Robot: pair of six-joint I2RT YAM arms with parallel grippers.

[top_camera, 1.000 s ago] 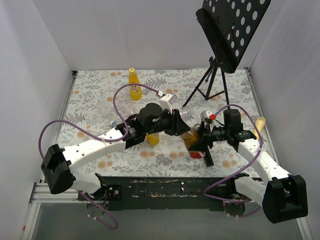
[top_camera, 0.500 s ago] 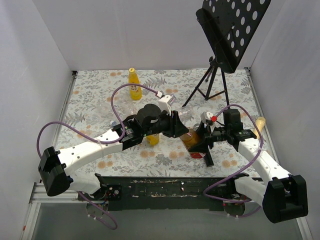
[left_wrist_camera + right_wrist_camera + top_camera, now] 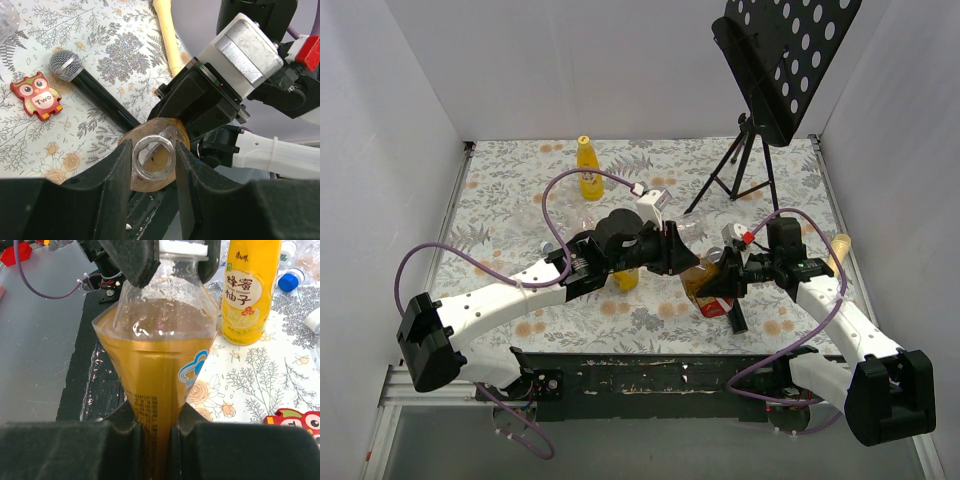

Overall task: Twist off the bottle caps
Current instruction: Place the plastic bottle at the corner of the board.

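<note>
Between the two arms: the brown bottle (image 3: 703, 280) is held at both ends over the near middle of the surface (image 3: 490, 180).
Left arm: the left end effector (image 3: 680, 258) is narrow, its fingers (image 3: 115, 175) pinched on the bottle's neck end.
Right arm: the right end effector (image 3: 723, 286) is narrow, squeezing the bottle's lower body so hard that the wall creases between the pads.
Long axis: it runs from the right end effector leftward and slightly farther to the left one. The neck points towards the left arm and the base towards the right arm; the bottle is tilted, not upright.
Cap: from the left wrist the mouth reads as a clear ring seen end-on. From the right wrist a white band (image 3: 182, 247) sits at the top of the neck. I cannot tell whether a cap is on.
Nearer arm: the left one is already at the neck, so I judge any twist about that axis falls to it while the right braces the body.
Other bottles: a yellow juice bottle (image 3: 249, 290) stands just left of the grip, and a second yellow bottle (image 3: 588, 168) stands far back, well apart.
Blue cap (image 3: 290, 279): it shows beyond the juice bottle; I cannot tell whether it is loose or fitted.
Bystanders: a microphone (image 3: 95, 95) and a red owl block (image 3: 36, 96) lie on the surface.
</note>
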